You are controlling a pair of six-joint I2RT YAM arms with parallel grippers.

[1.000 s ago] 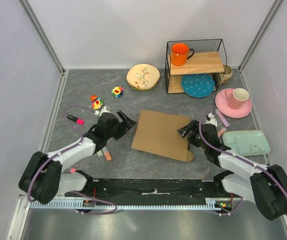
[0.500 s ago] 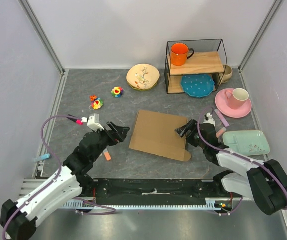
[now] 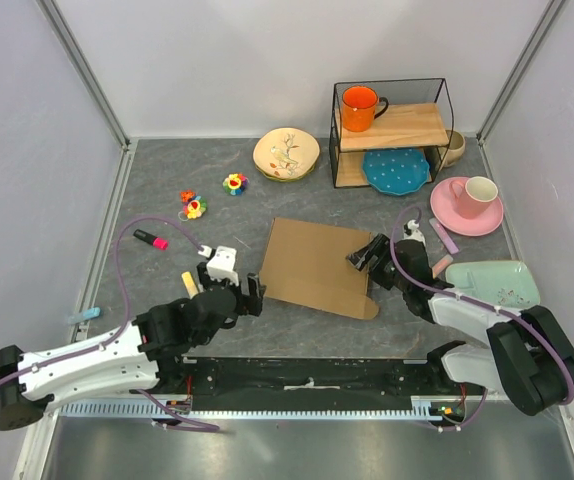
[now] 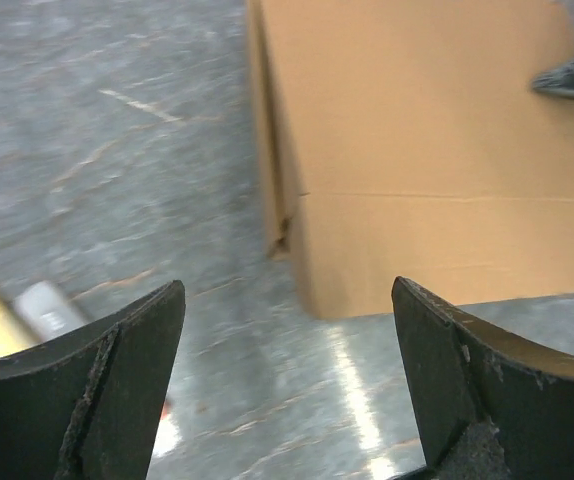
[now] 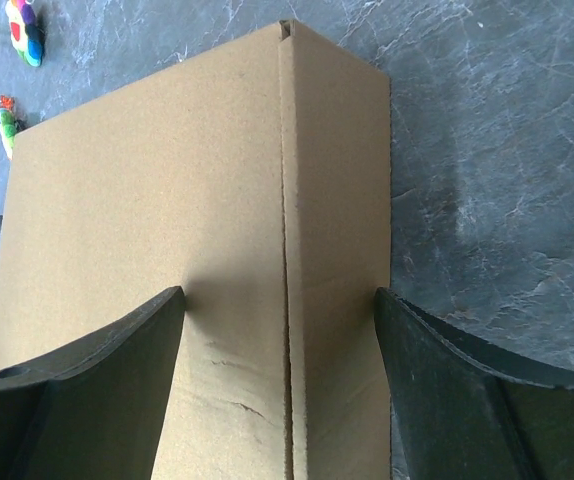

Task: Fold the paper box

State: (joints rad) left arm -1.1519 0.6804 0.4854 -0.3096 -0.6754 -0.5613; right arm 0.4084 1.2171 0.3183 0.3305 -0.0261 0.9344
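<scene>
Arms low, left end effector point(image 3: 250, 292) agape beside paper box point(image 3: 317, 265), right end effector point(image 3: 367, 253) agape over it.

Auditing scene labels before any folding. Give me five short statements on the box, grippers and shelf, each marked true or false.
1. The paper box lies on the table between the two grippers. True.
2. The left gripper is shut on the box. False: it is open, just short of the box's near left corner.
3. The right gripper is open at the box's right side. True.
4. The orange mug lies tipped over on the box. False: it stands upright on the top board of the wire shelf.
5. A blue plate lies on the shelf's lower board. True.
</scene>
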